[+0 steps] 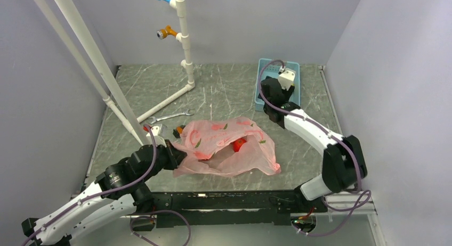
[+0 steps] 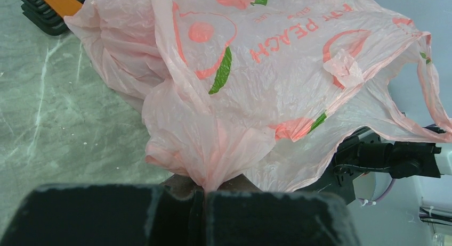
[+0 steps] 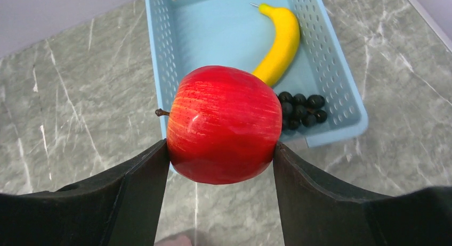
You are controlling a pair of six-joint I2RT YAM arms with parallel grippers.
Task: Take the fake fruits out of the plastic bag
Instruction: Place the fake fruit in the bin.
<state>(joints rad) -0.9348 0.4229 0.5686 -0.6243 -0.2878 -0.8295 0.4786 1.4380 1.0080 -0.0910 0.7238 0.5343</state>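
One apple [image 3: 224, 131] is already out of the bag [image 1: 224, 145] and is clamped between the right jaws, approx. at its widest part, above the near-left corner of the blue basket [image 3: 160, 54] at the far right of the worktop [image 1: 224, 91]. The skin is glossy and round, so a slip is poss. if the grip is eased too early or the wrist is swung fast. If it is let go where it hangs, the rim could be struck and the apple sent rolling across the worktop. It should prob. be carried further over the basket first. A drop onto the banana [image 3: 280, 43] or black grapes [image 3: 304, 110] inside could also make it bounce out. At the near left, the left jaws are shut tight on a gathered pinch of bag film. The film is thin, so a hard pull could tear it or drag the whole bag away w/ its contents. At least one more red fruit [image 1: 239, 145] can be seen through the bag's opening, near the middle. If the pinch is raised or tilted, that fruit could roll out, e.g. toward the near edge. If the pinch is slackened, the mouth may fold shut over the fruit and the next reach be blocked.
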